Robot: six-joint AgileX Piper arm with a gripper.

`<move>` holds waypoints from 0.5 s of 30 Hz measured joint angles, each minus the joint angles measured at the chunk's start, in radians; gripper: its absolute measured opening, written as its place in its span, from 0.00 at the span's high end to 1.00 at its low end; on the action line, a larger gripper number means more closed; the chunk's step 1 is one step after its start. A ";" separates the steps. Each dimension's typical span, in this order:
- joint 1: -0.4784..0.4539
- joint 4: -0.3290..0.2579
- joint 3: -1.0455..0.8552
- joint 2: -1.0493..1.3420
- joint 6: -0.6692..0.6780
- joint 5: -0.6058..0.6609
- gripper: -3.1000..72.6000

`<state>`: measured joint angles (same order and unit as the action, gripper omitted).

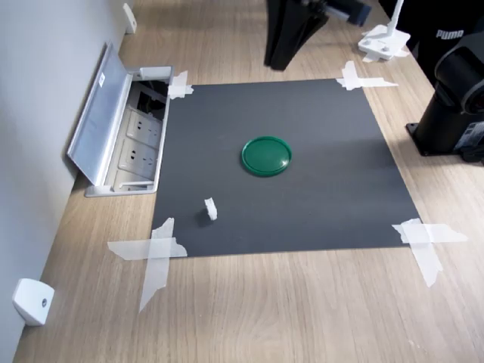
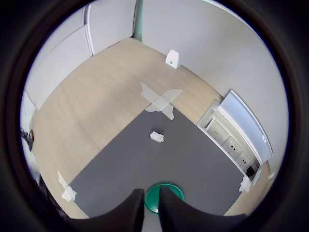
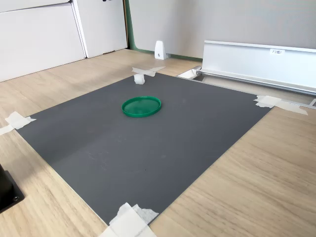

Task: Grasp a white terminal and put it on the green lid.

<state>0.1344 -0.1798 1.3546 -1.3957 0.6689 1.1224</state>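
Nothing grabbed yet, arm's up high

Gripper [image 2: 152,203] fingers nearly closed, empty; it'll need to open, then drop onto the white terminal [image 1: 210,209] sitting apart from the green lid [image 1: 266,156]

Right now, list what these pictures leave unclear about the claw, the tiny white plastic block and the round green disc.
- Claw: wrist view shows only two dark fingers, cut off by the frame edge; gap narrow, state unclear.
- Tiny white plastic block: too small in every view for detail.
- Round green plastic disc: partly hidden behind the fingers in the wrist view.
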 joint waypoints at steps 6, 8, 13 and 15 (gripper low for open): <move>0.106 0.077 0.151 -0.132 0.005 0.023 0.31; 0.134 0.079 0.189 -0.166 0.005 0.028 0.20; 0.180 0.085 0.263 -0.262 -0.026 0.045 0.06; 0.185 0.085 0.277 -0.302 -0.087 0.035 0.06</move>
<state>0.3191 -0.0951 1.6320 -1.6976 0.5823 1.1578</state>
